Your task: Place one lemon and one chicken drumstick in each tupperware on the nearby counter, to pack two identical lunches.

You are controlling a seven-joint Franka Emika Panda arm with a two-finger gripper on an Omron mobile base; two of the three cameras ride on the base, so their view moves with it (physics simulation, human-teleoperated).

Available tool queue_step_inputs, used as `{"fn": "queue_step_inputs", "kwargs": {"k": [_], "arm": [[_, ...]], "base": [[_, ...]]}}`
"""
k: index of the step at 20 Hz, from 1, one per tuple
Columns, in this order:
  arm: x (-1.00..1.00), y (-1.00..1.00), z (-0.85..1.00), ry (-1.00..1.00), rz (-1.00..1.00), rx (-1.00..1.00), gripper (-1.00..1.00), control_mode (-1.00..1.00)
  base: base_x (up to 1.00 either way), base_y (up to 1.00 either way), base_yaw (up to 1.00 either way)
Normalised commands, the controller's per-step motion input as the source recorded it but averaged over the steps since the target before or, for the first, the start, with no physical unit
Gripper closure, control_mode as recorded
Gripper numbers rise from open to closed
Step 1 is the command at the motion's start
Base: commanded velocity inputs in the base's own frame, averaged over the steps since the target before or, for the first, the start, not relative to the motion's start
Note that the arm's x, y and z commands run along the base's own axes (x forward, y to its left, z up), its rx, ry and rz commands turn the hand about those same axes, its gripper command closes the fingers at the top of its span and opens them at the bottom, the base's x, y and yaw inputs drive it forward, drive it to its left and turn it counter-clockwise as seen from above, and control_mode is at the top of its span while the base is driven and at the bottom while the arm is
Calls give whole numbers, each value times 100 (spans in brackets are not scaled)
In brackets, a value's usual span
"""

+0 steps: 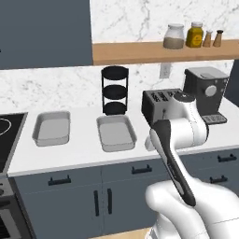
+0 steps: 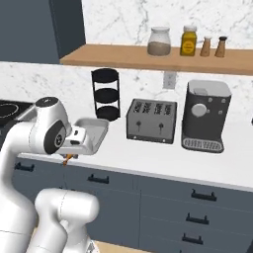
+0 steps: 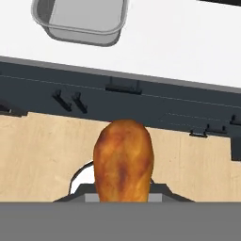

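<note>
Now tool [image 3: 123,200] grips glossy browned drumstick [image 3: 123,160] (plump, oval).

Grey tupperware [image 2: 94,129] on white counter [image 2: 163,160] in front of black rack [image 2: 106,94], left of toaster [image 2: 151,120], coffee machine [image 2: 205,116] at rt.

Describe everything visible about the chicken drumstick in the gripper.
The chicken drumstick is a plump, rounded piece with glossy roasted skin, golden orange mottled with darker brown patches. In the hand view it stands lengthwise away from the camera, its broad rounded end pointing toward the dark cabinet fronts, with wooden floor below it. Its lower end is hidden at the bottom of the view, where the shut gripper holds it. It is short of the counter, touching neither tupperware.
</note>
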Motion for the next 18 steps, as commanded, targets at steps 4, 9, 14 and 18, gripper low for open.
{"fn": "queue_step_inputs", "kwargs": {"k": [4, 9, 14, 18], "arm": [[0, 0, 0, 0, 0, 0, 100, 100], [12, 1, -10, 2, -1, 0, 100, -100], [84, 4, -78, 4, -3, 1, 100, -100], [100, 13, -74, 2, 0, 1, 100, -100]], "base": [[76, 45, 0], [43, 6, -7], [0, 0, 0], [0, 0, 0]]}}
